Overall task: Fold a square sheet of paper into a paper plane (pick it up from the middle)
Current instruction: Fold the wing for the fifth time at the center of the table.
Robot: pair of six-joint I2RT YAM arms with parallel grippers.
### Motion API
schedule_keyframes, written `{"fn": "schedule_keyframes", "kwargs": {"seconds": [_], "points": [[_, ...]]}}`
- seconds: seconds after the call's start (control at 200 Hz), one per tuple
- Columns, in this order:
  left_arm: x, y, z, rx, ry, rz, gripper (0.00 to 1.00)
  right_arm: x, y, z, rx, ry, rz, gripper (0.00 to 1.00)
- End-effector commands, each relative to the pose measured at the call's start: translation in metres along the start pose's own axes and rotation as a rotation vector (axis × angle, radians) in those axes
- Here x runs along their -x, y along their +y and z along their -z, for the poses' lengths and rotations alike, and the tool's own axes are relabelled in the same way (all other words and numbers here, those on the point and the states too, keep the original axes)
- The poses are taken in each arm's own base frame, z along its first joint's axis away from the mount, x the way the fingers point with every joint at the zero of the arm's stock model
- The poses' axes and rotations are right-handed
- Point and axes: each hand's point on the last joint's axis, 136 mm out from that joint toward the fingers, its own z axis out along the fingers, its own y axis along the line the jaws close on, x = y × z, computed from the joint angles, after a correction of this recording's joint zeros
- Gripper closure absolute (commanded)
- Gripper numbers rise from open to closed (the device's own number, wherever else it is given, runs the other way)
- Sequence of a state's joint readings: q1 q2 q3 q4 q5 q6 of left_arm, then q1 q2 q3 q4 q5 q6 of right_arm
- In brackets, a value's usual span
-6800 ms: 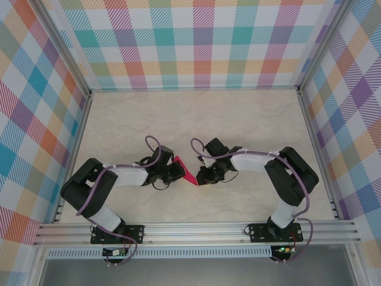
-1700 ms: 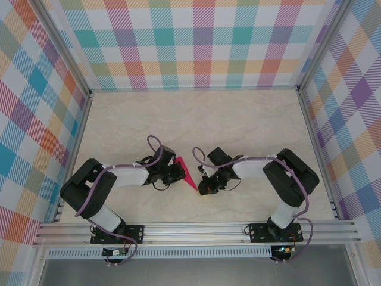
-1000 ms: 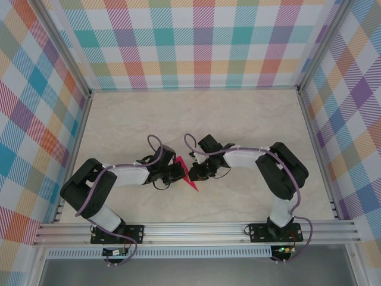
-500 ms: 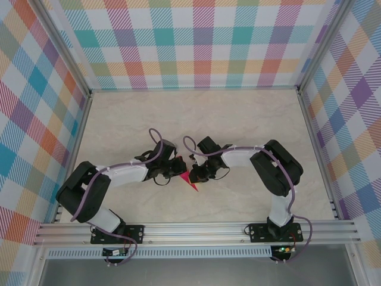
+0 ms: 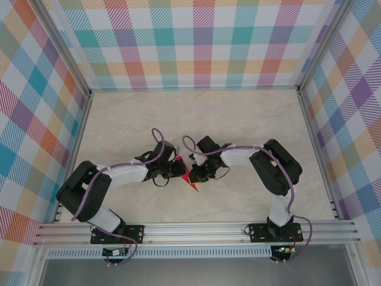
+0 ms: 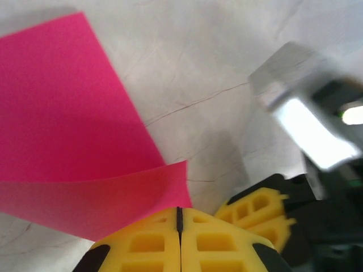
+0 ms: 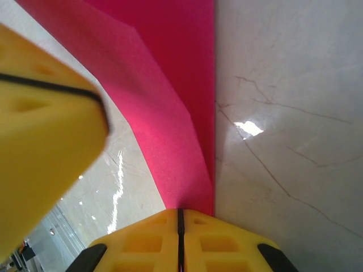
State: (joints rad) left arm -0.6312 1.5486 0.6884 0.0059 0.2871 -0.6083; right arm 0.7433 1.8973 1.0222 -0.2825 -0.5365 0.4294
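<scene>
1. From the overhead camera I saw the folded pink paper [image 5: 191,183] lying on the marbled table [image 5: 250,125], near the middle and towards the near side, between the two wrists.
2. The left gripper [image 5: 178,171] reached in from the left and the right gripper [image 5: 192,174] from the right. The two sat just beside each other over the paper, and its narrow pointed end stuck out on the near side of both.
3. On the left wrist camera, the left gripper [image 6: 179,211] had its yellow fingers [image 6: 142,243] pressed together with no gap. The corner of a raised, curling flap of the paper [image 6: 68,113] ended right at their seam, so I read it as pinched there. The rest of the sheet lay flat on the table beyond the tips.
4. In that same view, part of the right gripper's yellow finger sat just beside the left one's tips.
5. On the right wrist camera, the right gripper [image 7: 179,211] was closed as well. A creased ridge of the paper [image 7: 170,113] ran straight into its seam, so I took it as gripped.
6. A blurred yellow finger of the left gripper loomed close beside the paper there.
</scene>
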Motion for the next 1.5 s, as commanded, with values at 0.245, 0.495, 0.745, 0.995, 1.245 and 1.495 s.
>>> {"fn": "schedule_keyframes", "kwargs": {"seconds": [0.245, 0.495, 0.745, 0.995, 1.245, 1.495], "points": [[-0.010, 0.039, -0.015, 0.122, 0.030, 0.007, 0.96, -0.029, -0.041, -0.014, -0.132, 0.122, -0.057, 0.91], [-0.001, 0.053, -0.014, 0.166, 0.023, 0.025, 0.94, -0.037, -0.055, -0.014, -0.195, 0.148, -0.056, 0.91], [0.016, 0.072, -0.009, 0.198, 0.003, 0.081, 0.87, -0.039, -0.063, -0.016, -0.223, 0.152, -0.060, 0.92], [0.037, 0.080, -0.002, 0.172, -0.027, 0.112, 0.81, -0.040, -0.062, -0.016, -0.221, 0.156, -0.062, 0.92], [0.053, 0.084, 0.001, 0.163, -0.046, 0.104, 0.81, -0.039, -0.062, -0.016, -0.221, 0.160, -0.061, 0.92], [0.060, 0.095, 0.004, 0.173, -0.070, 0.115, 0.82, -0.040, -0.063, -0.017, -0.222, 0.161, -0.062, 0.93]]}}
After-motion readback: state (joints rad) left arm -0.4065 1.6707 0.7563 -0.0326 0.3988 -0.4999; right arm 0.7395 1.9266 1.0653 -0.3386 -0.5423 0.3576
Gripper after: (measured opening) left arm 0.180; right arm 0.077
